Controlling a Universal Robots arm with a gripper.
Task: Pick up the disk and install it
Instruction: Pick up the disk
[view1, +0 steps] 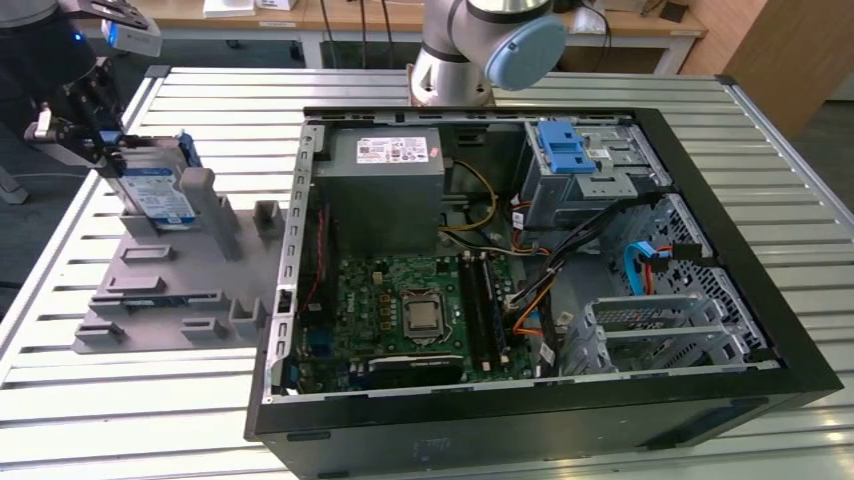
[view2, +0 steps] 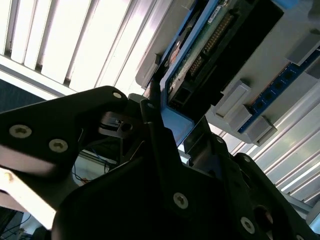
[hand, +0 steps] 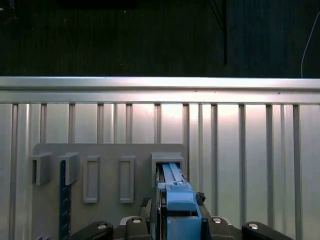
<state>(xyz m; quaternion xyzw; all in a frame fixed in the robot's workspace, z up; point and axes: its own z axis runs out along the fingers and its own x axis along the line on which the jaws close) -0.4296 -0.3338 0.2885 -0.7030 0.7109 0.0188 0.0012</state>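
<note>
— Fingers (view2: 159, 135): how do they stand?

— Drawn in to the thickness of the disk (view1: 154, 188) and, as far as I can judge, clamped on its narrow upper end. In the first wrist view the blue rail (hand: 177, 200) sits squarely between them, with no gap on either side.

— Where is the disk?

— Upright on edge, in a slot at the far end of the grey holder (view1: 174, 290). The holder lies along the tabletop (view1: 80, 420) edge on the exterior view's left. The disk's lower end looks seated in the slot. The gripper (view1: 104, 148) meets it at the upper end. The open computer case (view1: 534, 250) stands close beside the holder, in the middle of the tabletop.

— How will it handle?

— Stiff, and probably heavy for its size, so it should not flex or sag. I would call it fragile: the second wrist view shows a bare circuit board (view2: 210, 45) and connector on one face. The metal is likely smooth and slippery.

— Best hold?

— Across the plastic rail on the edges, off the board, which is where the grip is.
</note>
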